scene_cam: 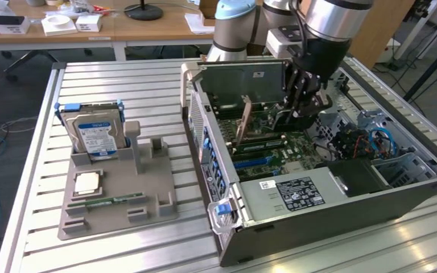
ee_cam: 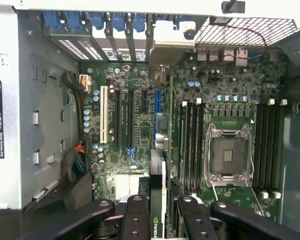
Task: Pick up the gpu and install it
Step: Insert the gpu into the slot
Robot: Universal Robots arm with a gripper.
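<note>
The gpu (ee_cam: 157, 220) is a thin dark card seen edge-on, with a green logo near its end. It stands between my gripper (ee_cam: 162, 210) and its black fingers (ee_cam: 135, 217), which are shut on it from both sides. The card hangs over the motherboard (ee_cam: 135, 130), in line with a blue expansion slot (ee_cam: 157, 102) next to the memory slots. In the exterior view my gripper (scene_cam: 300, 114) reaches down into the open computer case (scene_cam: 332, 210), and the card sticks out to the left of it.
A grey parts stand (scene_cam: 116, 193) at the exterior view's left holds a silver hard drive (scene_cam: 95, 133), a processor (scene_cam: 88, 182) and a green memory stick (scene_cam: 106, 202). The gpu's thin tan bracket stands upright inside the case. The empty processor socket (ee_cam: 227, 155) lies beside the memory slots.
</note>
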